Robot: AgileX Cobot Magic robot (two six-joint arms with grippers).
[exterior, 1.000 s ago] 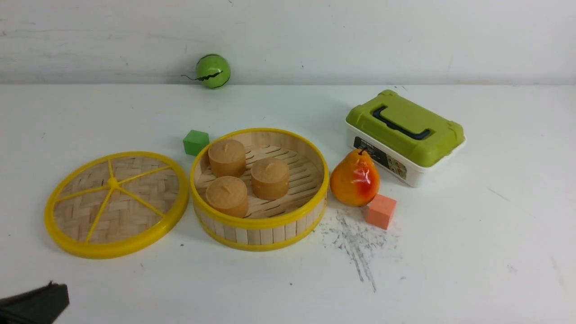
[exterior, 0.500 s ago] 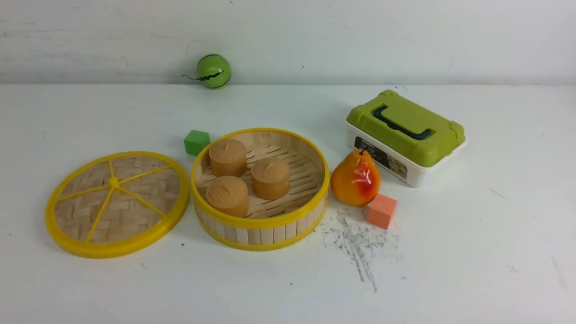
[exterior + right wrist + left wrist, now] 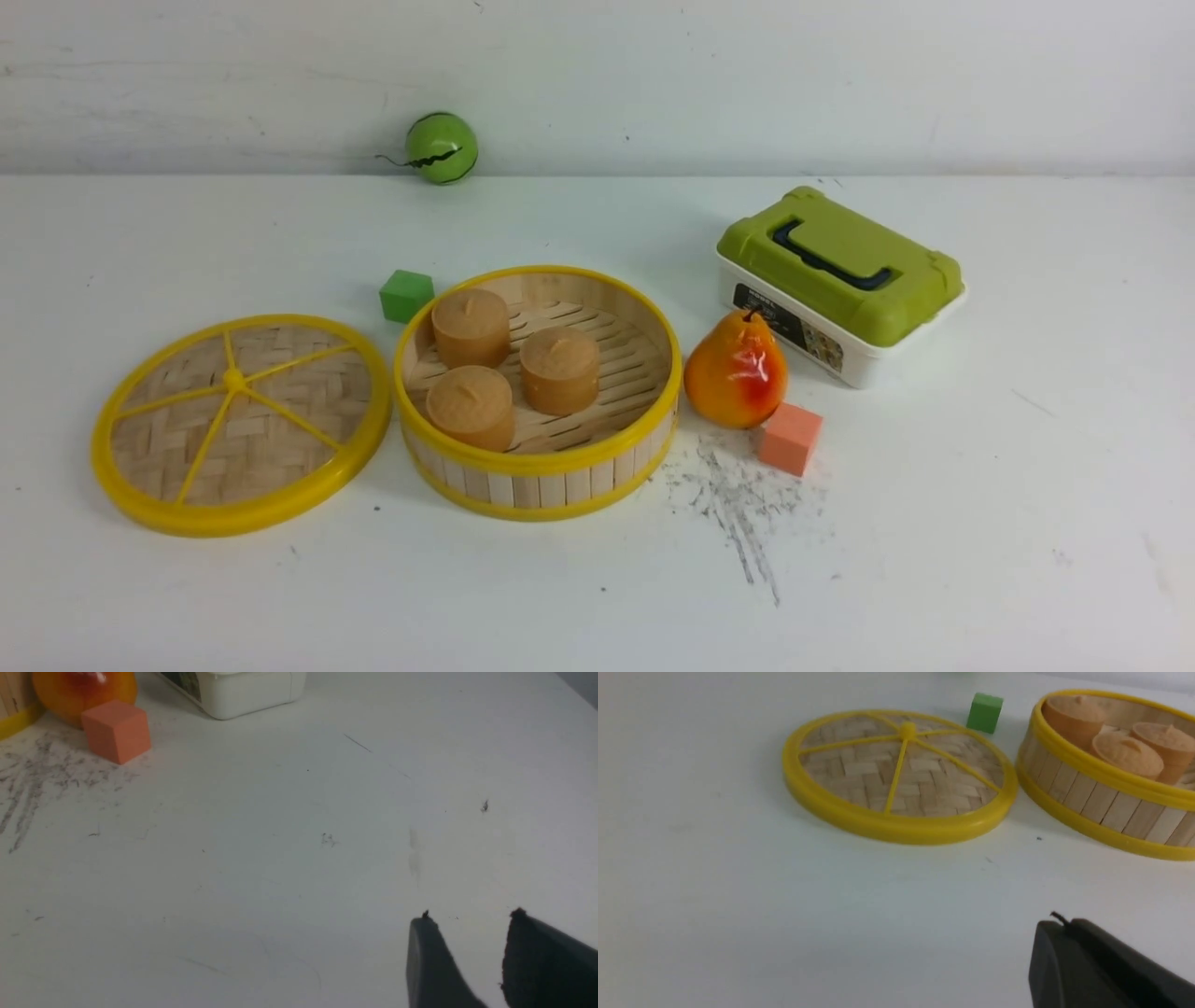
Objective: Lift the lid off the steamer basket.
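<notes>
The lid (image 3: 241, 425), a woven bamboo disc with yellow rim and spokes, lies flat on the table left of the steamer basket (image 3: 539, 467); it also shows in the left wrist view (image 3: 896, 774). The basket (image 3: 1101, 807) is uncovered and holds three brown bun-shaped pieces (image 3: 560, 369). My left gripper (image 3: 1059, 926) is shut and empty, over bare table on the near side of the lid. My right gripper (image 3: 469, 921) is open and empty over bare table. Neither gripper shows in the front view.
A green cube (image 3: 406, 295) sits behind the basket. A pear (image 3: 736, 371) and an orange cube (image 3: 790, 438) lie right of it, with a white box with a green lid (image 3: 838, 280) behind. A green ball (image 3: 441, 147) rests at the back wall.
The dark left gripper tip seen at the lower left corner of the front view one second ago has left that view. Nothing else has moved.
</notes>
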